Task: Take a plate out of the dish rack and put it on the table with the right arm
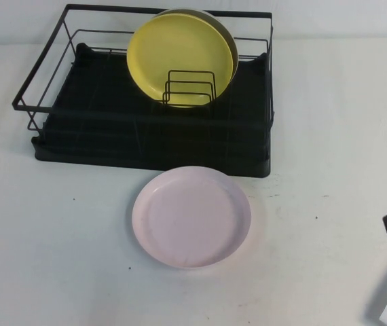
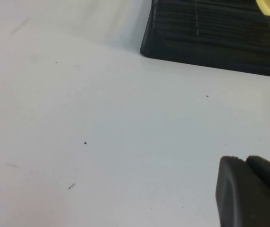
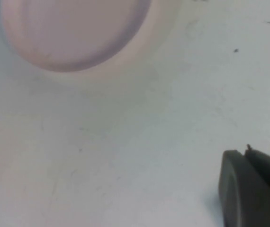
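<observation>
Yellow plate (image 1: 180, 58) upright in dish rack (image 1: 98, 122), olive-grey one perhaps behind.

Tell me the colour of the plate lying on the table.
Pale pink plate, plain; clearest in the high view.

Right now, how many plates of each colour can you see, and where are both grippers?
Pink plate: 1, flat on the table
Yellow plate: 1, upright in the rack
Olive-grey plate: 1, behind the yellow one
Total: 3
Right gripper: shut, on the table's right side, clear of the pink plate.
Left gripper: over bare table.
</observation>
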